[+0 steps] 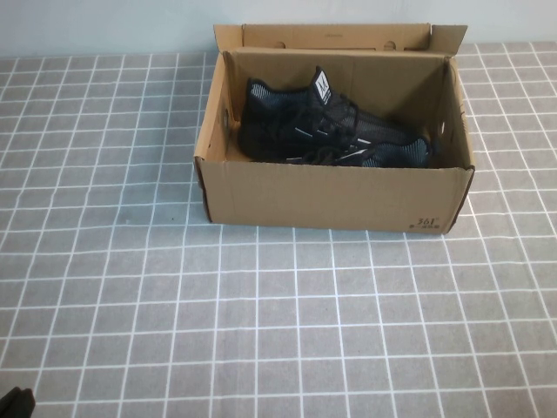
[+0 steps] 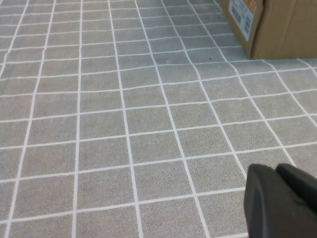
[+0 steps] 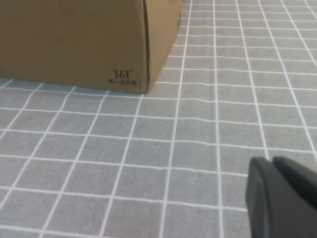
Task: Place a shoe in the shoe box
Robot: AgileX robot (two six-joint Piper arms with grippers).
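Black knit shoe (image 1: 335, 131) lies inside the shoe box (image 1: 335, 198), heel toward the robot's left, toe toward the right, white tongue label up and white dashes showing along its side; a second dark shoe seems to lie against it, hard to separate. Box stands open on the grey gridded tablecloth (image 1: 261, 322), flap lid (image 1: 335, 36) folded back on the far side, small dark "361" print (image 3: 121, 75) at its lower right front corner. Neither gripper touches shoe or box. Left gripper (image 2: 280, 201) sits well apart from the box, low over the cloth on the near left; from it the box is ahead and to the right, with only a corner bearing a printed label (image 2: 242, 12) in the left wrist view. Its black fingers (image 2: 262, 198) lie close together, holding nothing. Right gripper (image 3: 282, 198) is likewise near the cloth on the near right, box ahead and to its left; fingers (image 3: 265, 191) pressed together, empty.
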